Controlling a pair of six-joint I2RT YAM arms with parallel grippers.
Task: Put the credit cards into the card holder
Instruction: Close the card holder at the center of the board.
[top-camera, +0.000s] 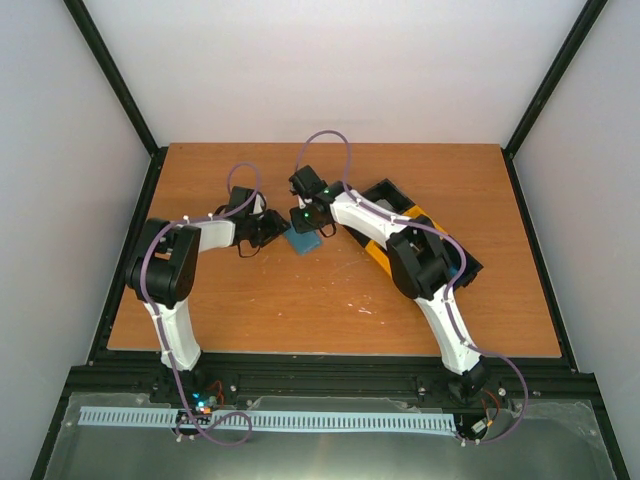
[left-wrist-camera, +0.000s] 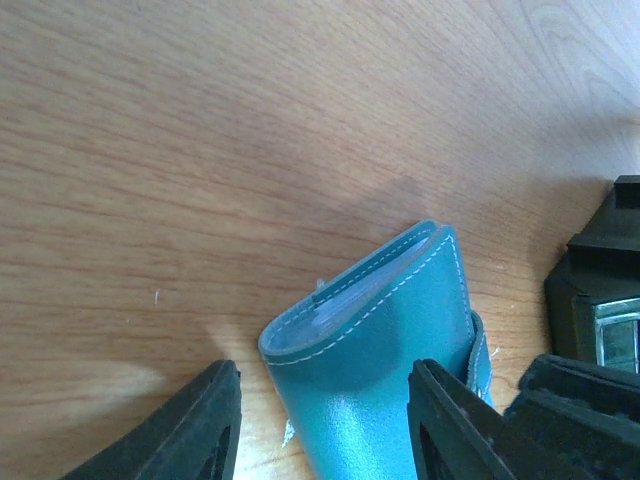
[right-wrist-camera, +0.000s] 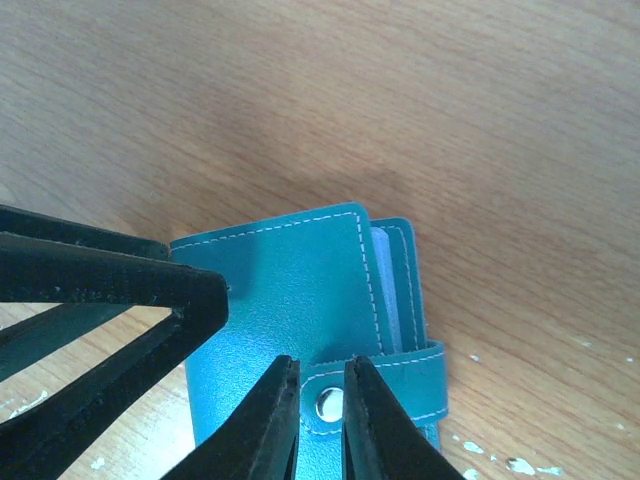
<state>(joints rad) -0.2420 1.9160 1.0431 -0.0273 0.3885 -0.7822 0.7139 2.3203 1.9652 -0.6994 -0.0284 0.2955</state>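
Left gripper (left-wrist-camera: 325, 372): jaws apart, straddling the near end of the holder (left-wrist-camera: 372, 340). The right pad (left-wrist-camera: 440, 420) is against the cover's edge. A strip of bare table (top-camera: 300, 320) shows between the left pad (left-wrist-camera: 205, 425) and the holder, so it brackets the holder and does not clamp it.

Holder: lies flat mid-table between the two grippers, folded shut. Clear pocket edges show at the open side. The tab (right-wrist-camera: 400, 385) is wrapped over the cover, and its snap (right-wrist-camera: 327, 405) looks fastened.

Right gripper (right-wrist-camera: 322, 365): jaws nearly together, with only a narrow slit. It sits over the tab, and the snap shows through the slit. Can't tell whether the pads pinch the tab or just hover on it.

Tray (top-camera: 383, 188): black and yellow, far right, mostly under the right arm. No cards are visible in any view.

Step in hand (my reading): unsnap and open the holder. No card goes in until that is done.

Notes for doing it well:
- Left closes onto the cover, or presses it down, first. Otherwise the whole holder lifts with the tab.
- Right takes the tab at its free end, beyond the snap, not on the stud.
- Peel up and away from the cover. A sideways pull drags the holder.
- Keep left clear of the pocket side so the flap can swing.
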